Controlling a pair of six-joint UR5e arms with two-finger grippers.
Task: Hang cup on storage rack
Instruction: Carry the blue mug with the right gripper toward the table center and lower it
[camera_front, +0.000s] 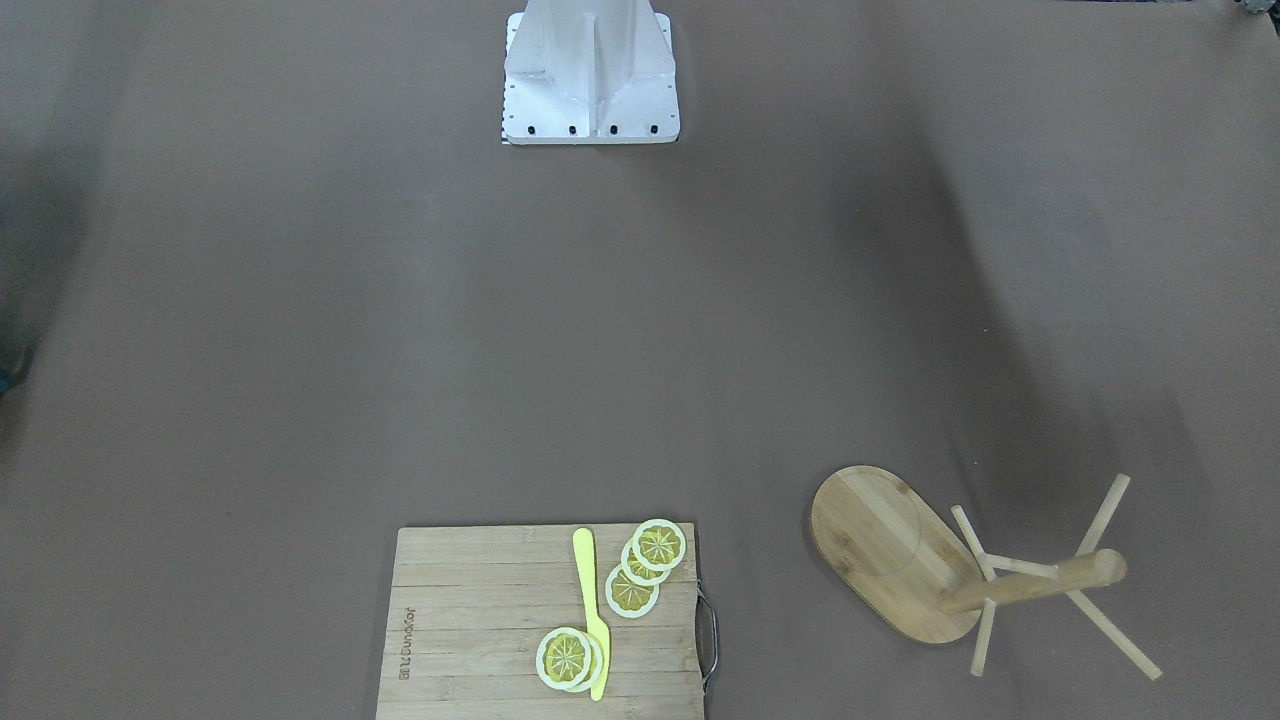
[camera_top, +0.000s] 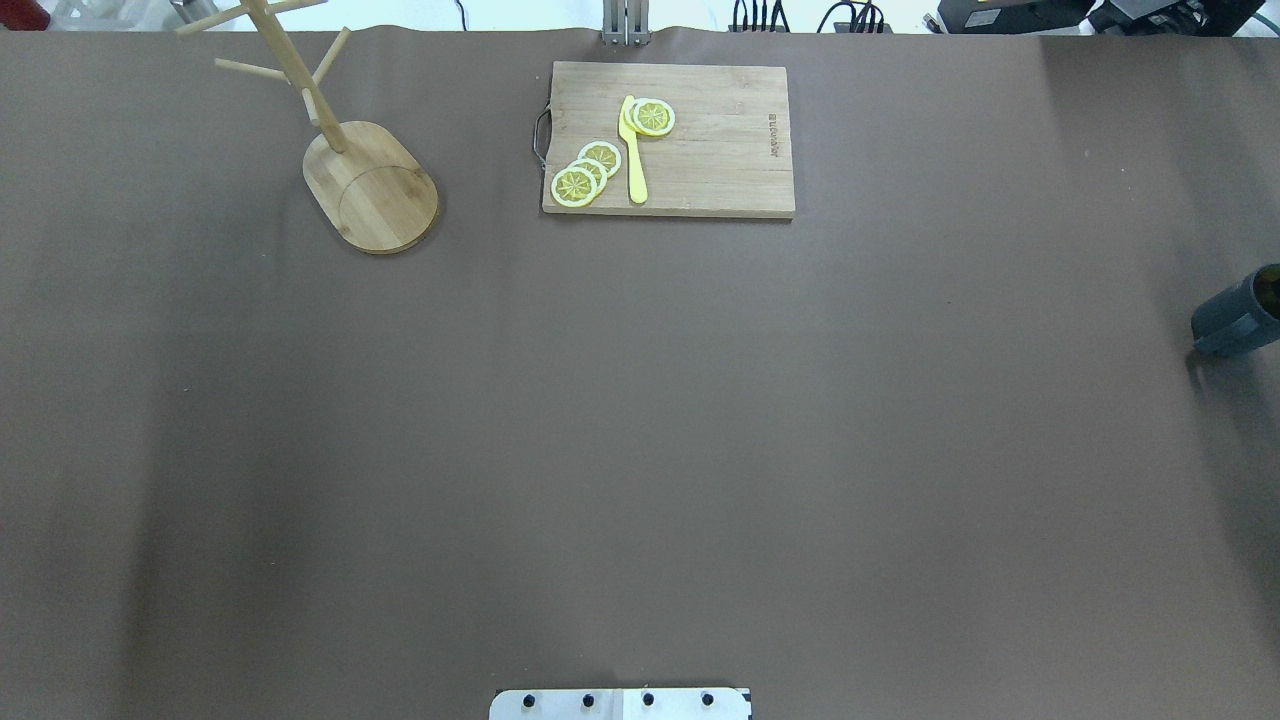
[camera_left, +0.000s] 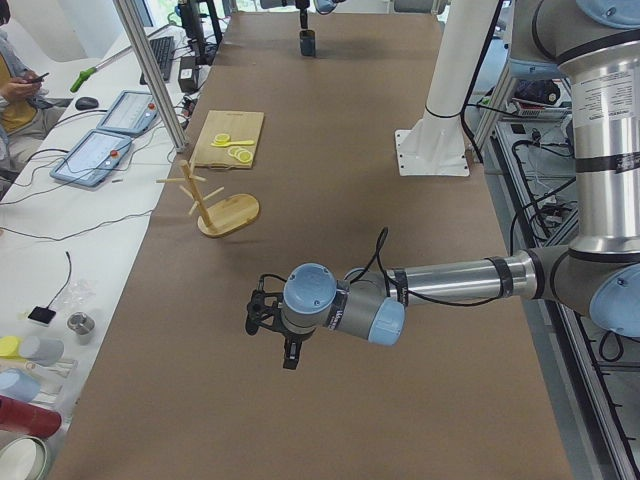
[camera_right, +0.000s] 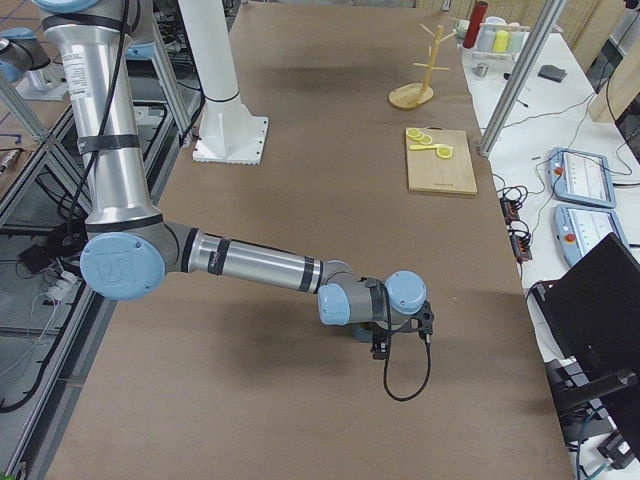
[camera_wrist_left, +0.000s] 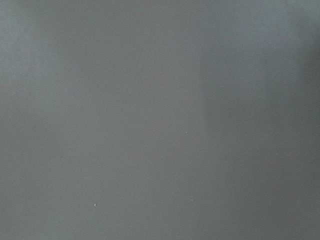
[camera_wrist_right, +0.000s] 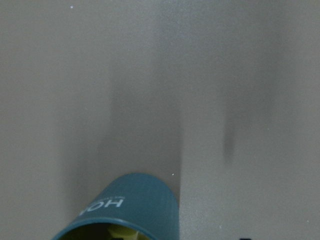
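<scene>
The cup (camera_top: 1240, 315), dark slate-blue with white "HOME" lettering, stands on the table at the far right edge of the overhead view. It fills the bottom of the right wrist view (camera_wrist_right: 131, 207), with its yellowish inside showing. The storage rack (camera_top: 370, 185), a bamboo mug tree with an oval base, stands upright at the far left of the table, and also shows in the front view (camera_front: 895, 550). My right gripper (camera_right: 385, 345) hangs right over the cup; it is wide open, but I cannot tell if it is moving. My left gripper (camera_left: 288, 352) hovers over bare table far from the rack; I cannot tell its state.
A bamboo cutting board (camera_top: 720, 150) with lemon slices (camera_top: 585, 175) and a yellow knife (camera_top: 634, 150) lies at the far middle of the table. The robot's white base (camera_front: 590, 80) stands at the near edge. Tablets and clutter lie on a side table (camera_left: 100, 150).
</scene>
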